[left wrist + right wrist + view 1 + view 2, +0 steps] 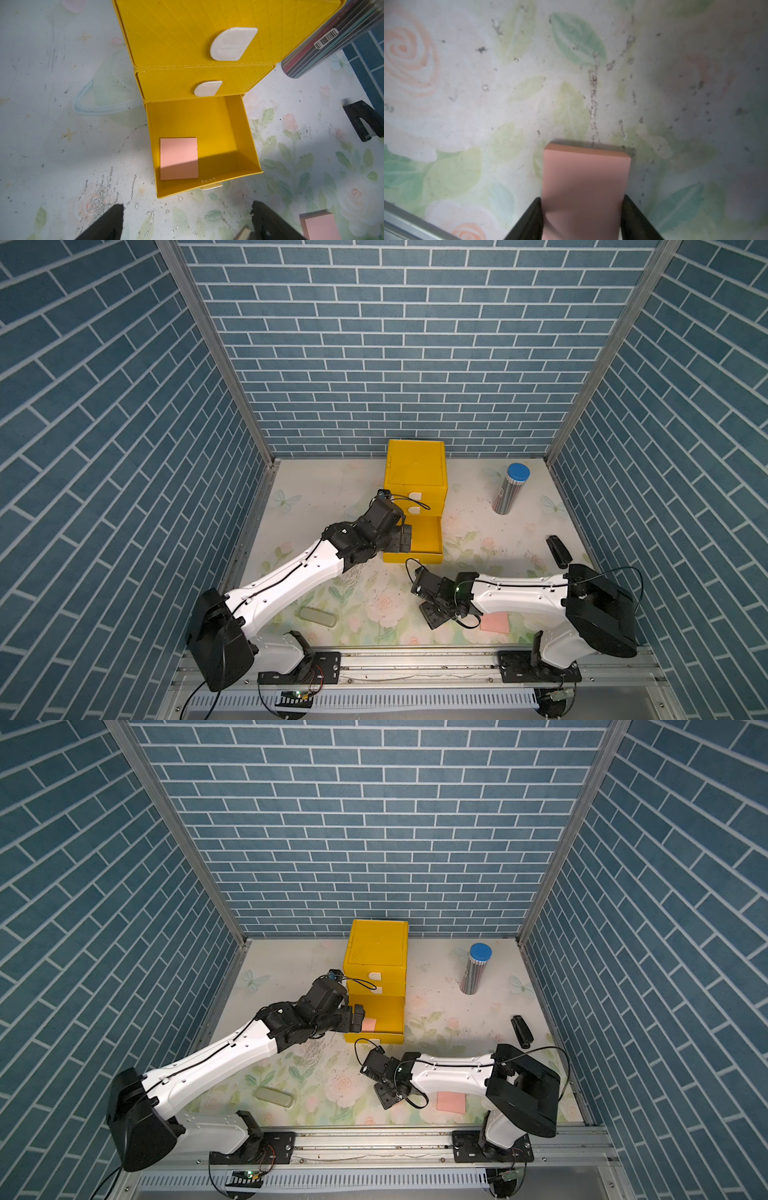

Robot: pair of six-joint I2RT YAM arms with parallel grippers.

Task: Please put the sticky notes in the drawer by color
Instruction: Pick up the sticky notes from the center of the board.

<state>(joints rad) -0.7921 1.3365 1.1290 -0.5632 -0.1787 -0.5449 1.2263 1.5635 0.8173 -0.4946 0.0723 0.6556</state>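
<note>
The yellow drawer (415,472) cabinet stands at the back centre, its bottom drawer (252,145) pulled out. One salmon pink sticky note (178,159) lies flat inside it, also showing in a top view (369,1024). My left gripper (187,206) hangs open at the open drawer's left edge (401,537), holding nothing. My right gripper (582,198) is low over the table's front (434,616), closing on a pink sticky note (585,176) that sits between its fingers. Another pink sticky note (494,622) lies on the table beside the right arm.
A blue-capped grey cylinder (511,489) stands at the back right. A black stapler (559,551) lies near the right wall. A grey-green oblong case (318,617) rests at the front left. Blue brick walls close in three sides.
</note>
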